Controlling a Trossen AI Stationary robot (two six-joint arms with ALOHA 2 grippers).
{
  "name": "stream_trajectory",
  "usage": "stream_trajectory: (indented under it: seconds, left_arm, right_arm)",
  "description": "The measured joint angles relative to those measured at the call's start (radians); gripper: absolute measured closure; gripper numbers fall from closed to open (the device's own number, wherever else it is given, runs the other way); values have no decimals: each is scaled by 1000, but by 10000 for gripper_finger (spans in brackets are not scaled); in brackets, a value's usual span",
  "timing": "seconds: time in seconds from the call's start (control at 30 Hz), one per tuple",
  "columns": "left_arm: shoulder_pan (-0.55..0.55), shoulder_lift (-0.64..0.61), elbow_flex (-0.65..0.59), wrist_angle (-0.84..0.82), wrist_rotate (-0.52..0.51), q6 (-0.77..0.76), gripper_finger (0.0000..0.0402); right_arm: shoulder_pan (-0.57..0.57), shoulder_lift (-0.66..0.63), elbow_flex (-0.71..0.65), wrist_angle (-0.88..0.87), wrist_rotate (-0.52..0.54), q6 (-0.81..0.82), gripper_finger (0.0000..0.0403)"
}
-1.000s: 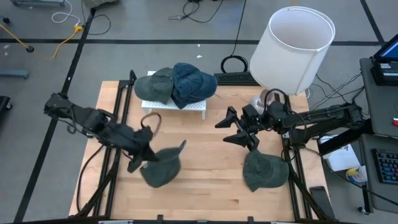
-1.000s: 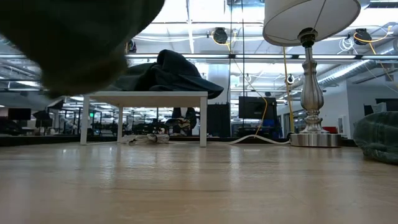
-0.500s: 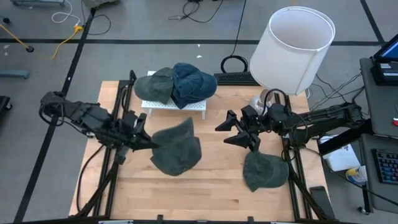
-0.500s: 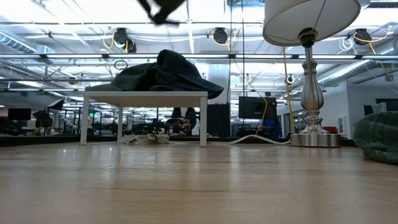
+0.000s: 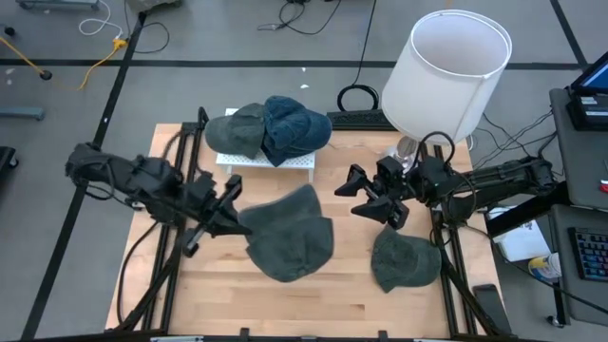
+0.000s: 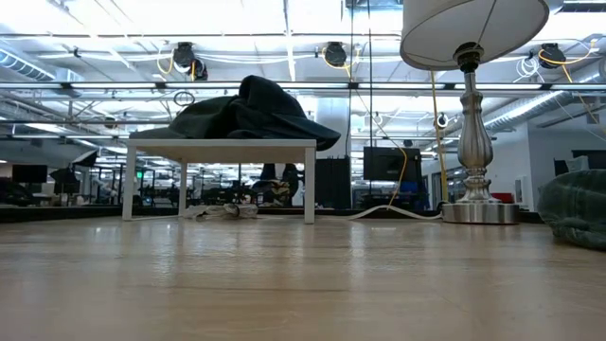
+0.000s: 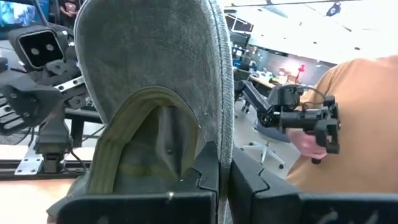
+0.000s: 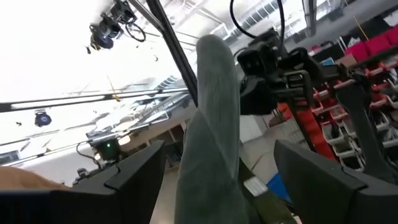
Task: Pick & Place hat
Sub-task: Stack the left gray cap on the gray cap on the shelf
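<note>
We found the left gripper (image 5: 231, 220) clenched on the edge of a grey-green hat (image 5: 290, 235), holding it up over the middle of the table (image 5: 323, 294) with the crown spread out toward the right arm. In the left wrist view the fingers (image 7: 208, 171) pinched only a thin fold at the brim, with the rest of the hat (image 7: 155, 81) standing up above them. The right gripper (image 5: 378, 202) waited just beside it with its jaws spread wide and nothing between them; its wrist view showed the hat (image 8: 214, 124) edge-on between the fingers, though we could not tell whether either finger touched the cloth. A second grey hat (image 5: 406, 261) lay on the table near the right arm, and two more hats (image 5: 271, 128) were heaped on the small white stand (image 5: 266, 161) at the back. The risk, as we judged it, lay in that narrow pinch — the soft fabric could slide out and drop. A hand-over might also close on a loose fold — or miss.
</note>
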Motion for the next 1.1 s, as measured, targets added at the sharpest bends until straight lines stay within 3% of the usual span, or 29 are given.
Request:
stream_trajectory:
  seconds: [0.27,0.43,0.53,0.8,0.93,1.1]
  left_arm:
    - [106,87,0,131,136,0,394]
    - [155,133,0,213,212,-12,394]
    - [172,157,0,213,217,-33,394]
    - [216,191,0,215,217,-60,394]
    - [226,192,0,217,216,-76,394]
    - [230,197,0,218,206,-92,393]
  right_arm:
    - [4,0,0,27,-90,48,112]
    - [6,0,0,22,-54,9,112]
    - [6,0,0,26,-56,29,112]
    - [6,0,0,34,-200,117,118]
    - [7,0,0,71,-205,166,161]
    - [7,1,0,64,-201,172,276]
